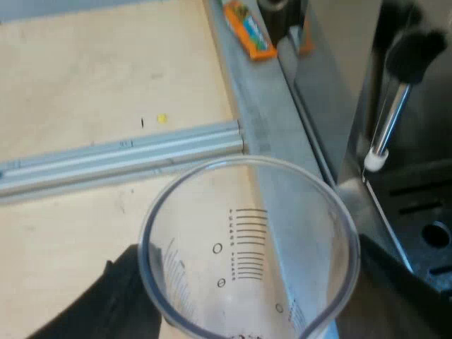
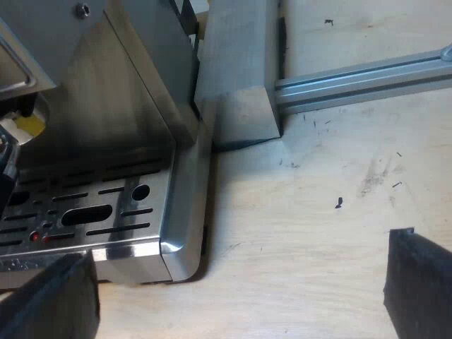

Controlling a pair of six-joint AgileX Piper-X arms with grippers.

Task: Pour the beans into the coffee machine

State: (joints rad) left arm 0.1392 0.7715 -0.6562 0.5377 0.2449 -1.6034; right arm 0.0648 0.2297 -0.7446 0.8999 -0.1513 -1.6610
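Clamping clear round measuring glass (image 1: pixel 247 240) — left gripper (image 1: pixel 256 300); right gripper (image 2: pixel 240 289) apart by slotted steel tray (image 2: pixel 161 189)

Pale plywood table (image 2: pixel 304 240), lightly scuffed.
An aluminium rail (image 2: pixel 367 74) lies flat across it; the espresso machine (image 2: pixel 106 134) stands on it, with a small dark speck (image 2: pixel 339 203) nearby.

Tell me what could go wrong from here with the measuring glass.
The measuring glass, gripped by the left gripper, is close to the espresso machine and its steam wand; lifting it could clip the wand and tip the glass. The right gripper hangs open beside the drip tray; moving in, a finger might strike the tray's corner.
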